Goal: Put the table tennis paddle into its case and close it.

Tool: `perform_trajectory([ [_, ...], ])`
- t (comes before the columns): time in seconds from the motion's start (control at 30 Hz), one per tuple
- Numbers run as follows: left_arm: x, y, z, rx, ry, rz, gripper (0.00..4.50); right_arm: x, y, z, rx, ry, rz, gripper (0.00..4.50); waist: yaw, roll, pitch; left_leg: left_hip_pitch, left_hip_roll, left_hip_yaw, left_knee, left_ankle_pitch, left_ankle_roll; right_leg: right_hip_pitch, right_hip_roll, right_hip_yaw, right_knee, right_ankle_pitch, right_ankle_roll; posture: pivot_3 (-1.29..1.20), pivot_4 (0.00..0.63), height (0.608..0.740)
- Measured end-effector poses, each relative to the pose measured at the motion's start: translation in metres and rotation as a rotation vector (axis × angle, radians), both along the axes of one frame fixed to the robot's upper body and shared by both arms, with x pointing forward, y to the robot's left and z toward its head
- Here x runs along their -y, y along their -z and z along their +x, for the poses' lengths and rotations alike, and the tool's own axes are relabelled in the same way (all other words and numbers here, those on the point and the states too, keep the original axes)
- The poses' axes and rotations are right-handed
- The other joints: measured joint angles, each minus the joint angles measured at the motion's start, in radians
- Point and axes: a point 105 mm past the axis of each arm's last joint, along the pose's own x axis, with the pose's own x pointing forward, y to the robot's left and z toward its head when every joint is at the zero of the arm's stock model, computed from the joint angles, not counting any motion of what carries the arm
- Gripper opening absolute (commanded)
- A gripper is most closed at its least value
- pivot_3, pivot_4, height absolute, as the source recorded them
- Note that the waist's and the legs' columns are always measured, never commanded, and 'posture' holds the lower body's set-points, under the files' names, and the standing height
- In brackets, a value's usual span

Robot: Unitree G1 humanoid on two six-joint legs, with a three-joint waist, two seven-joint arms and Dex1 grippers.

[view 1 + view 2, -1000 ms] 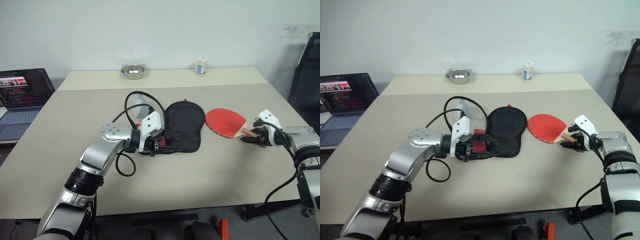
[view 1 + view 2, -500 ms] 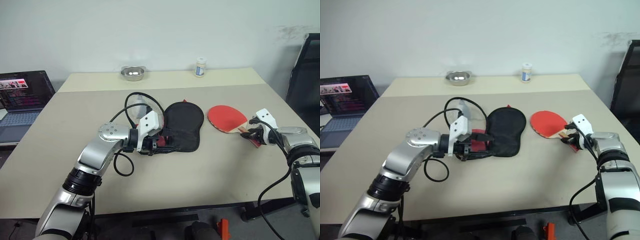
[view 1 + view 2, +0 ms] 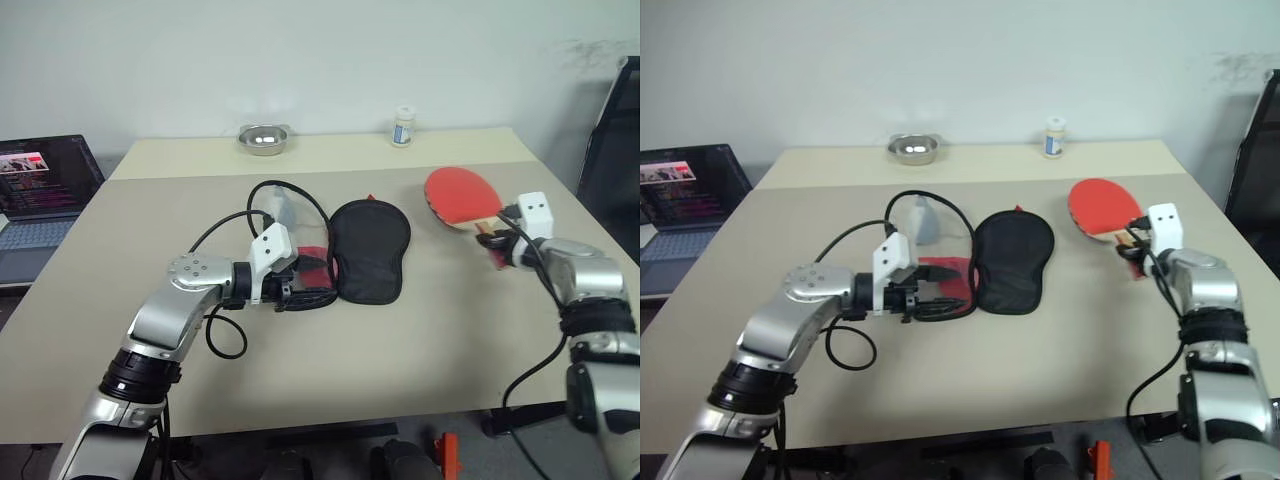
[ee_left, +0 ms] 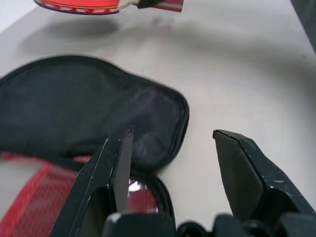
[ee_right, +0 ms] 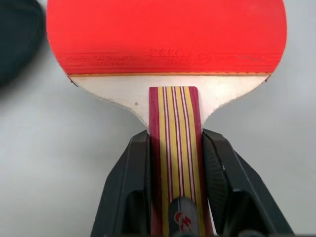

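The table tennis paddle (image 3: 459, 194) hangs red face up above the right side of the table. My right gripper (image 5: 173, 144) is shut on its striped wooden handle (image 5: 172, 128), one finger on each side. The case (image 3: 368, 250) lies at the middle of the table, black fabric up, with a red mesh part (image 3: 315, 261) showing at its narrow end. My left gripper (image 4: 173, 140) is open at that narrow end. One finger (image 4: 116, 160) lies over the case's rim, the other over bare table.
A steel bowl (image 3: 263, 138) and a small white bottle (image 3: 403, 128) stand at the table's far edge. A pale lump (image 3: 283, 210) sits behind my left arm's black cable. An open laptop (image 3: 40, 185) is off to the left, a dark chair (image 3: 612, 130) to the right.
My right gripper has shut on the paddle's handle and lifted the paddle off the table. My left gripper has drawn back to the left, showing more of the case's red part.
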Motion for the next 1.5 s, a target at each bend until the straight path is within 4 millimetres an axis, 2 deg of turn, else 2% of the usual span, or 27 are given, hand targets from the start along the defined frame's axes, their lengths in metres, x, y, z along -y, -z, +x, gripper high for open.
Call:
perform_trajectory([
  [0.1, -0.011, -0.003, 0.002, 0.014, -0.036, 0.009, 2.82, -0.050, 0.000, -0.010, -0.033, 0.030, 0.172, 1.07, -0.002, 0.001, 0.001, 0.000, 0.000, 0.000, 0.000, 0.002, -0.003, -0.001, 0.000, 0.000, 0.001, 0.000, 0.000, 0.00, 0.150, 0.740],
  [0.2, -0.017, -0.007, 0.005, 0.028, -0.061, 0.008, 2.82, -0.096, -0.014, -0.020, -0.024, 0.020, 0.263, 1.07, 0.001, 0.001, 0.001, 0.000, -0.001, 0.000, 0.000, 0.002, -0.003, -0.001, 0.000, 0.000, 0.001, 0.000, 0.000, 0.00, 0.150, 0.740],
  [0.33, -0.019, -0.006, 0.005, 0.030, -0.074, 0.005, 2.82, -0.129, -0.024, -0.029, -0.021, 0.010, 0.306, 1.07, 0.006, 0.001, 0.001, -0.001, -0.004, 0.000, 0.001, 0.001, -0.002, 0.000, 0.000, -0.001, 0.000, 0.001, 0.000, 0.00, 0.150, 0.740],
  [0.47, -0.019, -0.005, 0.005, 0.030, -0.080, 0.004, 2.82, -0.162, -0.024, -0.040, -0.044, -0.026, 0.339, 1.07, 0.005, 0.001, 0.001, -0.002, -0.004, 0.000, 0.000, 0.001, -0.001, 0.000, 0.000, -0.001, -0.001, 0.001, 0.000, 0.00, 0.150, 0.740],
  [0.77, -0.019, -0.002, 0.003, 0.024, -0.084, 0.005, 2.82, -0.167, 0.000, -0.038, -0.087, 0.020, 0.285, 1.07, 0.001, 0.001, 0.001, -0.002, -0.002, -0.001, 0.000, 0.001, -0.001, -0.001, 0.000, -0.001, -0.001, 0.001, 0.000, 0.00, 0.150, 0.740],
  [0.93, -0.022, -0.007, 0.003, 0.045, -0.078, -0.003, 2.82, -0.172, 0.017, -0.035, -0.120, 0.024, 0.268, 1.07, -0.002, 0.001, 0.001, -0.001, -0.001, -0.001, 0.000, 0.001, -0.001, -0.001, 0.001, -0.001, -0.001, 0.001, 0.000, 0.00, 0.150, 0.740],
  [1.17, -0.038, -0.029, 0.010, 0.110, -0.117, -0.018, 2.82, -0.180, 0.020, -0.033, -0.113, 0.017, 0.242, 1.07, -0.001, 0.001, 0.000, -0.002, -0.002, -0.001, 0.000, 0.001, -0.001, -0.001, 0.003, -0.001, -0.001, 0.001, 0.000, 0.00, 0.150, 0.740],
  [1.5, -0.039, -0.030, 0.010, 0.121, -0.112, -0.019, 2.82, -0.180, 0.028, -0.033, -0.120, 0.038, 0.232, 1.07, -0.001, 0.001, 0.000, -0.002, -0.001, -0.001, 0.000, 0.001, -0.001, -0.001, 0.003, -0.001, -0.002, 0.001, 0.000, 0.00, 0.150, 0.740],
])
